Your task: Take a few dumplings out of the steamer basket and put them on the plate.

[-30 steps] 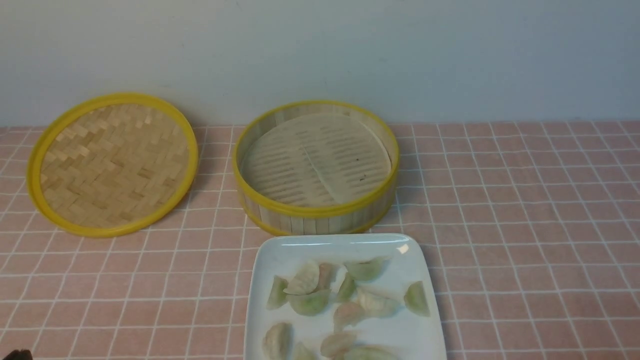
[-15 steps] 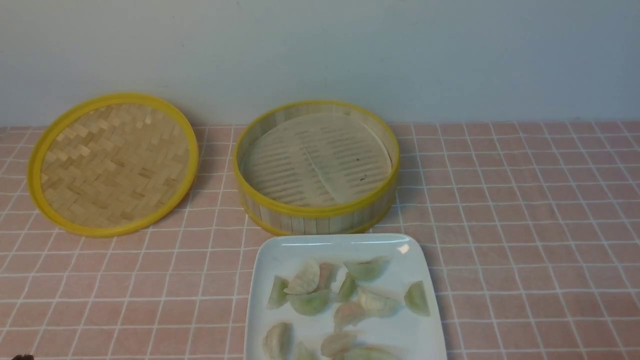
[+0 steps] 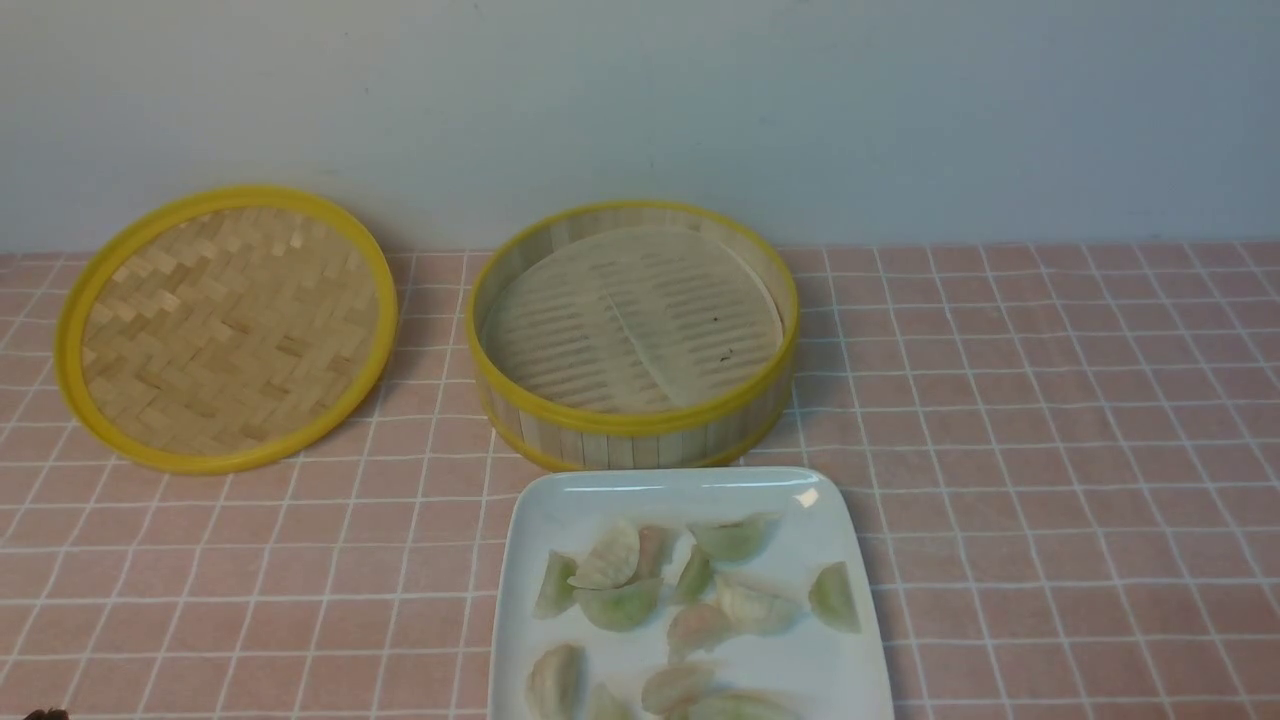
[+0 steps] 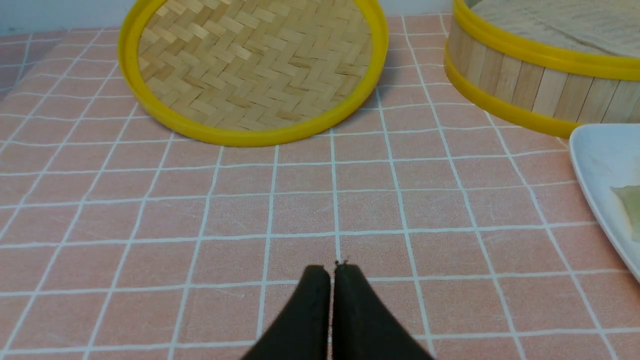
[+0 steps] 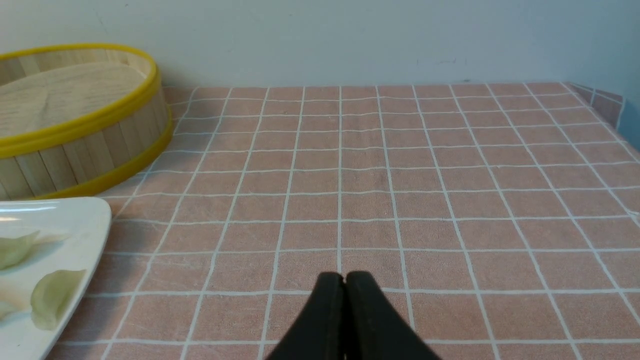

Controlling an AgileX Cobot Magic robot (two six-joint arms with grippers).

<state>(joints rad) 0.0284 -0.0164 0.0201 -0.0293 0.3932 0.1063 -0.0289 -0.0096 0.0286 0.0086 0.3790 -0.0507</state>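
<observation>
The steamer basket (image 3: 632, 425) stands at the table's middle back, holding only its pale slotted liner (image 3: 630, 320). In front of it the white plate (image 3: 560, 495) carries several dumplings (image 3: 620, 600), pale green, pinkish and whitish. My left gripper (image 4: 332, 270) is shut and empty, low over the cloth, left of the plate (image 4: 595, 155) and short of the basket (image 4: 525, 85). My right gripper (image 5: 344, 277) is shut and empty, over the cloth right of the plate (image 5: 95, 220), where two green dumplings (image 5: 50, 297) show. The basket (image 5: 85, 145) lies beyond it.
The woven bamboo lid (image 3: 225, 325) with a yellow rim leans against the wall at the back left, also in the left wrist view (image 4: 255, 65). A pink checked cloth (image 3: 1050, 450) covers the table. A pale wall runs along the back. The table's right edge (image 5: 617, 110) shows in the right wrist view.
A dark tip at the front view's lower left corner has sunk almost out of frame. The basket, plate, dumplings and lid have not moved.
</observation>
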